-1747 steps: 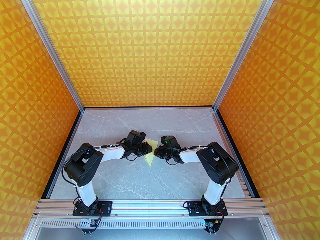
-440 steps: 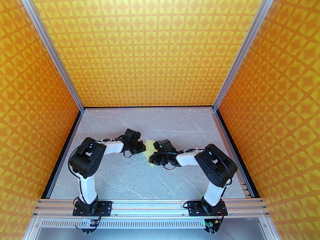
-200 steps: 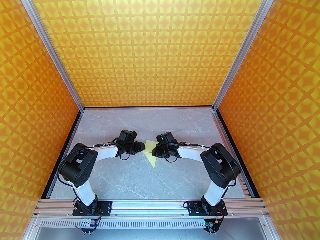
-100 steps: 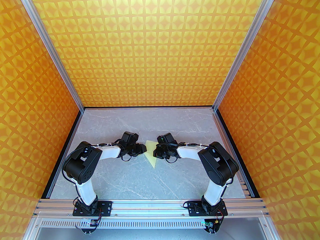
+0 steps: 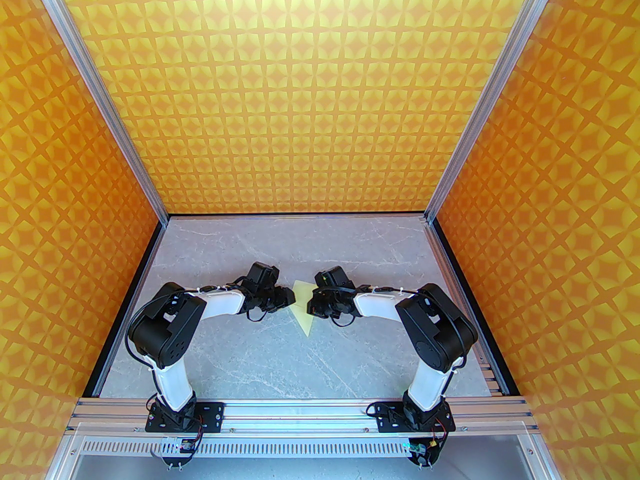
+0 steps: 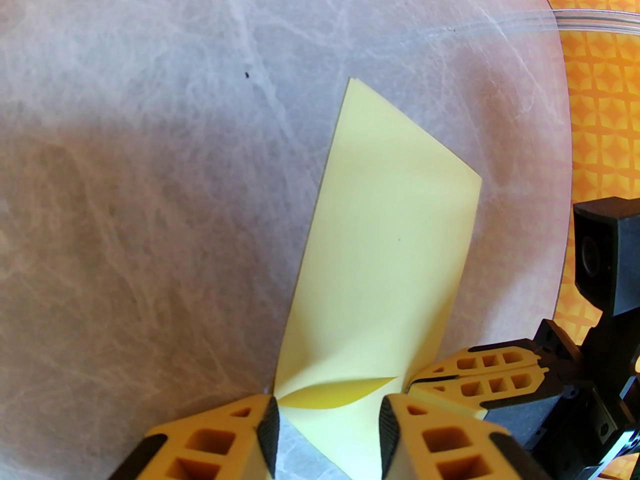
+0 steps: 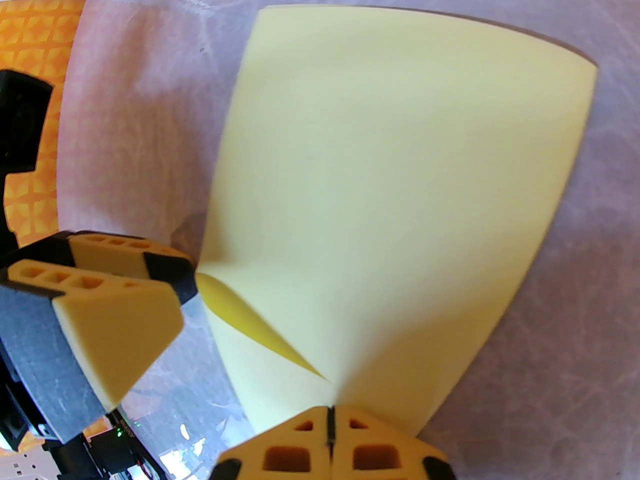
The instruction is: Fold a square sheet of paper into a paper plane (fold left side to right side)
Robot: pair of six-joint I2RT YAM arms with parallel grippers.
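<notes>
1. The paper (image 5: 301, 308) lies mid-desk (image 5: 250, 358) between the two arms, a narrow kite with its point toward the arm bases. It has kept its place over the last second.
2. What changed is the left pincer (image 5: 290, 296). Over that second it has crept in from the left and now stands at the paper's left corner. It is released, its fingers straddling the corner without closing on it.
3. The right pincer (image 7: 330, 418) is clenched, tips down on the paper's right edge. I cannot tell whether it nips the sheet or only pins it.
4. A couple of seconds ago the right pincer lay across the paper. It has since drawn back to the edge, leaving the folded-over layer in place.
5. That layer is not flat: near the left pincer it gapes, with a shadowed pocket between the layers.
6. My reading is that the left-to-right fold is laid but not creased. The left pincer looks placed to press the fold line while the right holds. A sideways push could slide the paper or spring the fold open.
</notes>
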